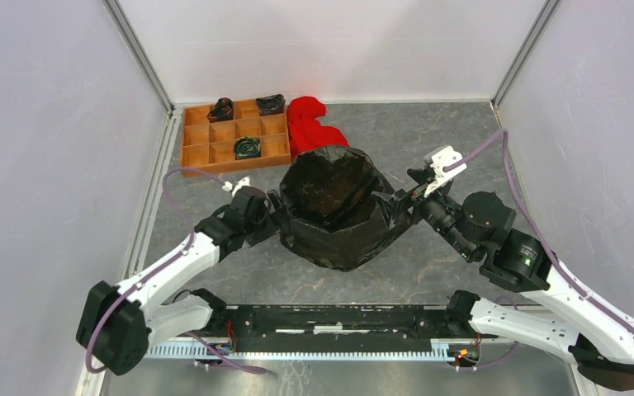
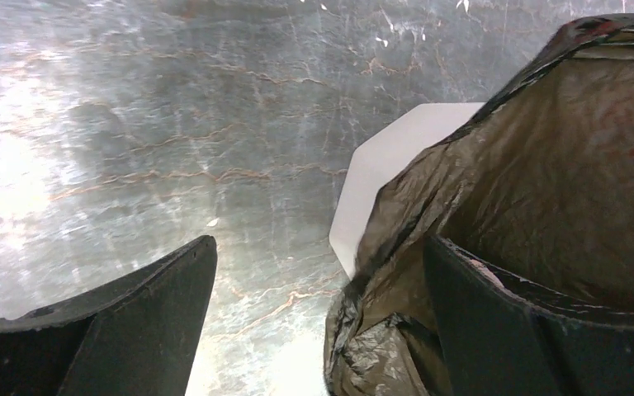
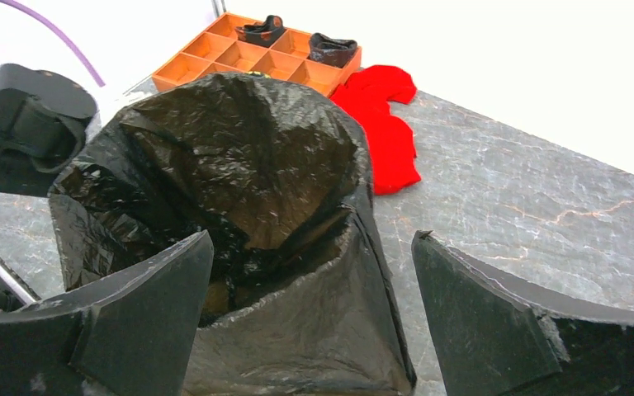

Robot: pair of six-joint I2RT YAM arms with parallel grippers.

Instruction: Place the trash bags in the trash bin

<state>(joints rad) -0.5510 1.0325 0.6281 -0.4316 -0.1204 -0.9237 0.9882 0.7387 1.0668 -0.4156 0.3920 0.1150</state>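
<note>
A glossy black trash bag (image 1: 334, 198) is draped over the trash bin in the middle of the table, its mouth open upward and its film hanging down the sides. In the top view the bin is hidden under it; a bare white wall of the bin (image 2: 388, 173) shows in the left wrist view beside the bag (image 2: 561, 165). My left gripper (image 1: 276, 208) is open at the bag's left side, and in its own view (image 2: 320, 243) the bag's hanging edge lies between the jaws. My right gripper (image 1: 396, 202) is open at the right side, its jaws (image 3: 312, 239) above the bag's rim (image 3: 239, 148).
A brown wooden compartment tray (image 1: 194, 136) stands at the back left with three dark rolled items in its cells, also in the right wrist view (image 3: 239, 62). A red cloth heap (image 1: 309, 124) lies just behind the bin (image 3: 380, 124). Walls enclose the table on three sides.
</note>
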